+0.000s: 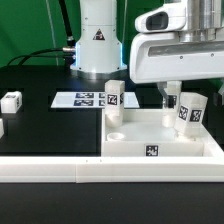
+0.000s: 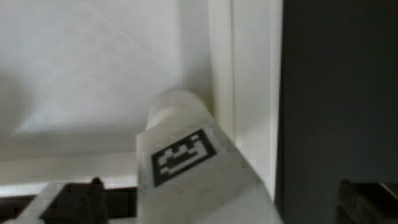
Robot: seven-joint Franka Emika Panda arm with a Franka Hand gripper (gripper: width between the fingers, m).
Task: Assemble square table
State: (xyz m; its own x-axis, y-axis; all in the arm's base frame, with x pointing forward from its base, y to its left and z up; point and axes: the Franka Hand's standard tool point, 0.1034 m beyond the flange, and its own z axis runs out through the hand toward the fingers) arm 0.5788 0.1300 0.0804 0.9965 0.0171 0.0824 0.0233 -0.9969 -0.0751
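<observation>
**Pincer spread around a leg at the table top's near corner**

The square table top (image 1: 132,150) fills the lower right of the exterior view. It lies flat on the black counter (image 1: 40,125), rim up, with a black-and-white tag on its front wall. One white leg (image 1: 113,95) stands upright at the top's far corner on the exterior view's left. A second tagged leg (image 1: 190,112) stands at the near corner on the exterior view's right, leaning a little. Whether it sits in a socket cannot be told.

The pincer (image 1: 182,98) hangs from the upper right of the frame, directly over this second leg, with one finger (image 1: 170,97) just beside it.

In the wrist view the same leg (image 2: 187,150) rises between the two dark fingertips (image 2: 80,198). There is a gap on each side, so the pincer (image 2: 222,200) is spread wide and grips nothing. Behind the leg is the white surface of the table top (image 2: 89,90).

Two more small leg blocks lie well apart from the top at the exterior view's left, one (image 1: 10,100) higher and one (image 1: 2,128) cut by the frame edge. The marker board (image 1: 85,98) lies flat in front of the robot base (image 1: 97,40). A long white rail (image 1: 50,170) runs along the bottom of the frame.
</observation>
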